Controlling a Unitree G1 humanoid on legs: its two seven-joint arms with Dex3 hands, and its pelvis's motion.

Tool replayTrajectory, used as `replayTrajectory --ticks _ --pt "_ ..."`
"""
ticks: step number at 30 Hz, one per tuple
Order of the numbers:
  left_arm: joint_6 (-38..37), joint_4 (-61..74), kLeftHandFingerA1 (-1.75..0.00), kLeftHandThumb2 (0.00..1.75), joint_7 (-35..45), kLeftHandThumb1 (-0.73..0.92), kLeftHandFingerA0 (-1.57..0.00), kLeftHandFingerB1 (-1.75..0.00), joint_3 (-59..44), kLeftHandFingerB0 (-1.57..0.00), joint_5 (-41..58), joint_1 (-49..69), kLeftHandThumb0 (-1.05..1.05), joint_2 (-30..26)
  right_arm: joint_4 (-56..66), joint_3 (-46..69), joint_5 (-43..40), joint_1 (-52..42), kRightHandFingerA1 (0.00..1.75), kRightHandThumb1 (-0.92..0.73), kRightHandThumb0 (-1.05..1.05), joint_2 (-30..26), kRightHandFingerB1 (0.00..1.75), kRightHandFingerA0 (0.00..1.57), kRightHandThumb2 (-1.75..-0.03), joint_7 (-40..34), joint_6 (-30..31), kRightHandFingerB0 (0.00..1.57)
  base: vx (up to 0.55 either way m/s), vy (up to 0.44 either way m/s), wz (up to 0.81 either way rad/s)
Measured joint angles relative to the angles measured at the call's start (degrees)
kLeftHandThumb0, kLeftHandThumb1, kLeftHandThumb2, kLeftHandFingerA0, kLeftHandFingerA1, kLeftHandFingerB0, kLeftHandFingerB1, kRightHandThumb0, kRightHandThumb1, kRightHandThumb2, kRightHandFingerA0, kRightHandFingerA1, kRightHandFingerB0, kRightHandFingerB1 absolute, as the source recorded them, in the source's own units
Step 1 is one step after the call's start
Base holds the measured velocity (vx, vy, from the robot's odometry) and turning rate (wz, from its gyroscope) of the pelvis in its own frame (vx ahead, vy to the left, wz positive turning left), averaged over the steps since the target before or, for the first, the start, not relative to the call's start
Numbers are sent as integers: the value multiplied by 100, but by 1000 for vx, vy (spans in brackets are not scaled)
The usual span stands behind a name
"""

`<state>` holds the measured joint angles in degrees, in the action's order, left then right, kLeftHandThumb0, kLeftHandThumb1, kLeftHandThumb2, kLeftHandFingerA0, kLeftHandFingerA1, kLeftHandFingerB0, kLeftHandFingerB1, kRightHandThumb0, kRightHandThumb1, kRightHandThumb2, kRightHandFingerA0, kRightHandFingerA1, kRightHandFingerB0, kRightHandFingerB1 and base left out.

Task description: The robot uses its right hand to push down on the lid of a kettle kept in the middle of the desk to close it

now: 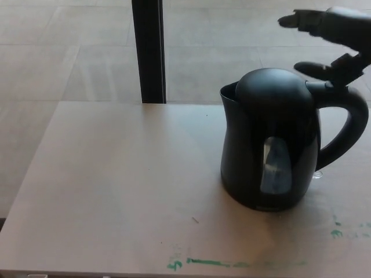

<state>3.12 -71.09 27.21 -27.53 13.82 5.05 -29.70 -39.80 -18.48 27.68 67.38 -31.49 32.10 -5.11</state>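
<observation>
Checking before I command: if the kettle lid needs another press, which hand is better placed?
Right. The right hand hovers open just above the kettle, beside its lid, which looks down. The left hand is out of view.

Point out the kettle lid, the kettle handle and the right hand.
kettle lid (271, 87): head view, top of the closed dome.
kettle handle (351, 124): head view, outer curve of the loop.
right hand (331, 35): head view, middle of the hand, fingers spread.
</observation>
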Motion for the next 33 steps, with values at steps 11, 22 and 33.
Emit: replayTrajectory --ticks 11,22,33 --pt "3 11 -51 60 10 65 -47 -34 12 -35 28 53 -65 0 210 1244 -593 -583 15 -74 -95 -994 8 1 -117 371 -5 1 0 0 0" --pt "2 -15 -63 90 9 52 -50 -50 20 -34 35 59 -67 5 202 3095 -1201 -2605 40 -89 -85 -1695 27 8 -67 251 -72 10 0 0 0" --pt "1 -18 -52 59 13 65 -49 -35 16 -35 45 62 -68 46 386 4802 -1674 -5037 45 -63 -58 -1117 40 2 -98 45 -438 0 0 0 0"
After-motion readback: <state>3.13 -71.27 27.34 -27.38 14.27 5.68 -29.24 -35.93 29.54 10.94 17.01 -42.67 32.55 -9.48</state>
